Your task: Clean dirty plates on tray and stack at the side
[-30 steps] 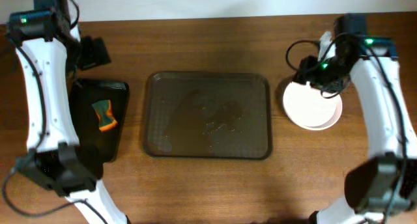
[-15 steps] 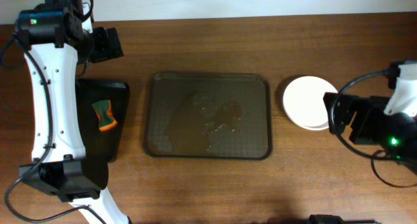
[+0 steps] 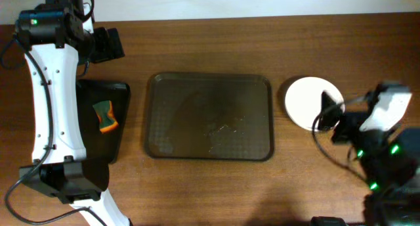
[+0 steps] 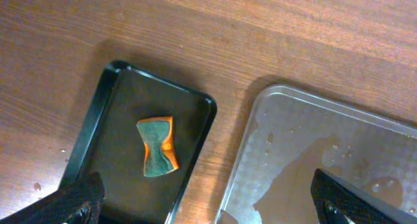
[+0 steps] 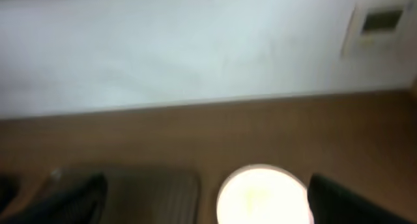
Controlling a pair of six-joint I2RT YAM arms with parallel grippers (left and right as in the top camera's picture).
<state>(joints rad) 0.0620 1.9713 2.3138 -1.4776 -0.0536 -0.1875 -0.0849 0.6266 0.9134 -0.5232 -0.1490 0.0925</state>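
Observation:
The clear grey tray [image 3: 209, 115] lies in the middle of the table, wet, with no plates on it; it also shows in the left wrist view [image 4: 326, 159] and, blurred, in the right wrist view [image 5: 150, 191]. A stack of white plates [image 3: 308, 102] sits to its right, also in the right wrist view [image 5: 260, 195]. A green and orange sponge [image 3: 105, 116] lies in the black tray [image 3: 92, 131]; the left wrist view shows the sponge [image 4: 158, 146] too. My left gripper [image 4: 208, 201] is open and empty, high above. My right gripper [image 5: 205, 198] is open and empty, raised by the right side of the plate stack.
The black sponge tray [image 4: 98, 113] is left of the big tray, a strip of bare wood between them. A white wall [image 5: 195, 48] stands behind the table's far edge.
My right arm has drawn back from the plate stack toward the front right edge of the table. The left arm rose a second ago and has since held still.

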